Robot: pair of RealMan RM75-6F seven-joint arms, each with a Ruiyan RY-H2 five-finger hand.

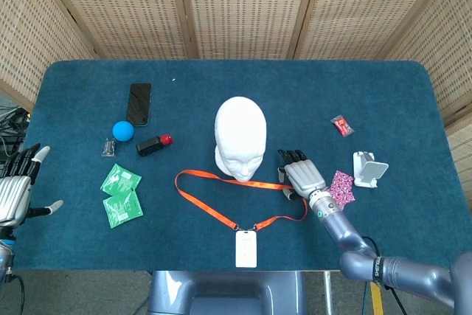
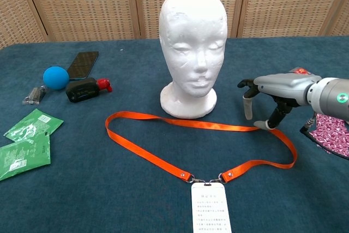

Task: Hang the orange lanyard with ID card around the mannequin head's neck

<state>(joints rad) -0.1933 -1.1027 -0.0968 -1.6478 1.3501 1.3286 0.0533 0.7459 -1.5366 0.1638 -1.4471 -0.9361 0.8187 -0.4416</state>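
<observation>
The white mannequin head (image 1: 240, 136) (image 2: 193, 36) stands upright mid-table. The orange lanyard (image 1: 214, 198) (image 2: 163, 162) lies flat in a loop in front of its base, with the white ID card (image 1: 245, 248) (image 2: 210, 211) at the near end. My right hand (image 1: 301, 174) (image 2: 275, 94) hovers palm down over the loop's right end, fingers pointing down and apart, their tips close to the strap, holding nothing. My left hand (image 1: 18, 186) is at the table's left edge, fingers spread and empty; the chest view does not show it.
A black phone (image 1: 139, 103), a blue ball (image 1: 123, 130), a black and red object (image 1: 153, 144) and green packets (image 1: 120, 195) lie on the left. A pink patterned cloth (image 1: 341, 187), a white holder (image 1: 368, 168) and a small red item (image 1: 341, 125) lie on the right.
</observation>
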